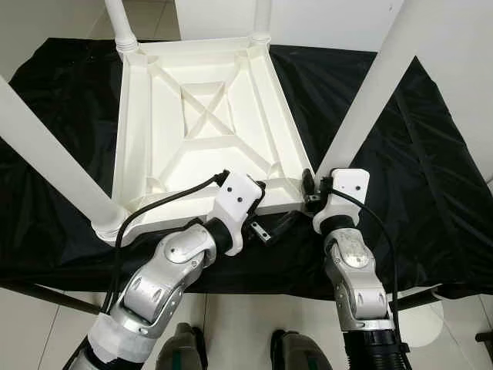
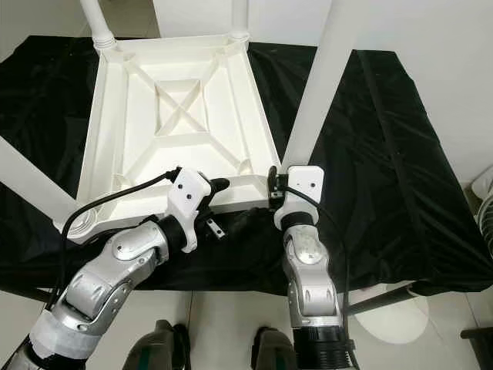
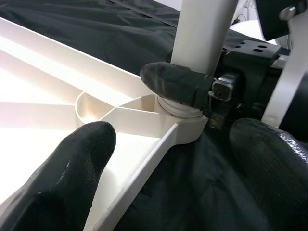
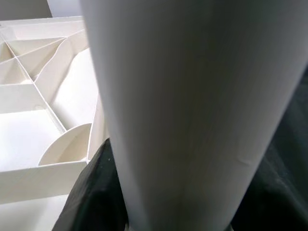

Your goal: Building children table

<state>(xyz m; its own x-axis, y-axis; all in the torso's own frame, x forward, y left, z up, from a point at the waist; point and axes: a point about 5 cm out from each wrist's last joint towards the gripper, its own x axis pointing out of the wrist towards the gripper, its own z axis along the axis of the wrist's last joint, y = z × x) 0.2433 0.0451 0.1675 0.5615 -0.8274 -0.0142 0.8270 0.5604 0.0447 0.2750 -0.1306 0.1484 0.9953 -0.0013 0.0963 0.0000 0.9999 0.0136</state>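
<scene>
— On the black cloth (image 1: 431, 193) we see the upturned white tabletop (image 1: 204, 127), 4 legs up.
— Our right gripper (image 1: 310, 187) clasps the near right leg (image 1: 370, 92) at its base; our left gripper (image 3: 159, 139) straddles the near rim, parted.

**Upside-down white table on a black cloth, both arms at its near edge**

A white plastic tabletop (image 2: 173, 116) lies underside up on a black cloth (image 2: 385, 177), its ribs forming an X. White legs stand up from its corners: one at the near right (image 2: 320, 77), one at the near left (image 2: 27, 189) and two at the far corners. The left gripper (image 2: 218, 186) lies at the near rim, one finger over the edge. The right gripper (image 2: 273, 182) meets the base of the near-right leg. Pale tiled floor (image 2: 231, 324) lies below.
</scene>
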